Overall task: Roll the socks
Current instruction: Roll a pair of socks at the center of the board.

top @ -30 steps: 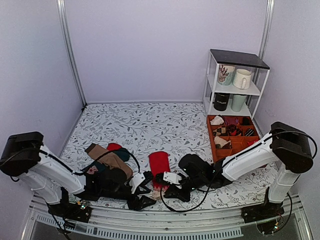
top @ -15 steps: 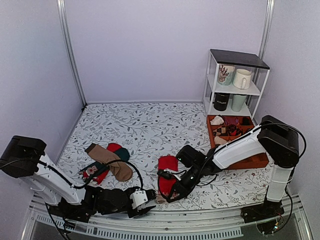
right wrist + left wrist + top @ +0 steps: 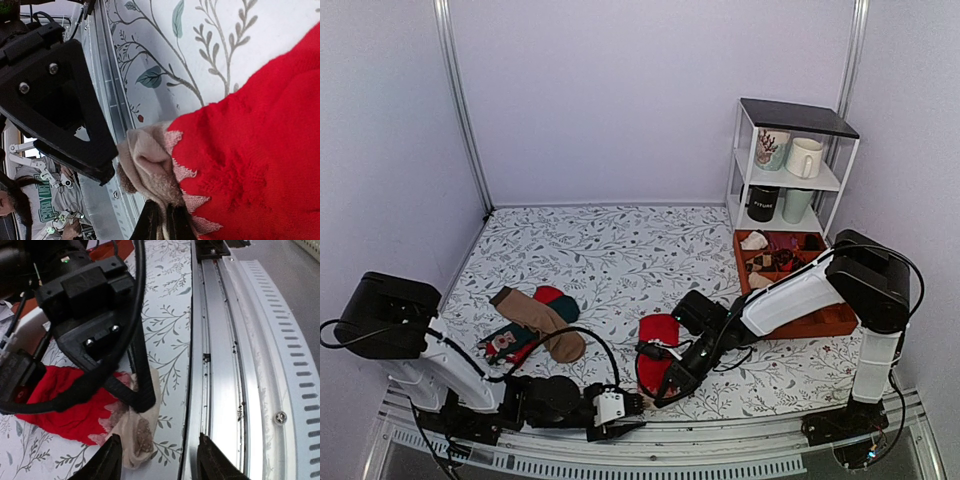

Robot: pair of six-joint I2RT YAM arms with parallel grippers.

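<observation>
The red socks (image 3: 658, 338) lie mostly flat on the floral tabletop near its front edge. Their pale beige end (image 3: 150, 165) is pinched in my right gripper (image 3: 164, 222), which is shut on it. In the left wrist view the red socks (image 3: 65, 405) and the beige end (image 3: 137, 432) lie just ahead of my left gripper (image 3: 160, 460). That gripper is open and empty, low over the front rail. The right gripper's black fingers (image 3: 137, 385) press on the beige end there. From above, the left gripper (image 3: 628, 403) sits just left of the right gripper (image 3: 658, 385).
A tan-brown sock (image 3: 535, 318), a dark green sock (image 3: 564, 306) and a patterned sock (image 3: 500, 343) lie at the left. An orange tray (image 3: 835, 318) of small items and a white shelf (image 3: 790, 180) with mugs stand at the right. The metal rail (image 3: 235, 365) runs along the front edge.
The left gripper has drawn back from the socks to the front rail. The right gripper has barely moved; the red socks still lie mostly flat.
</observation>
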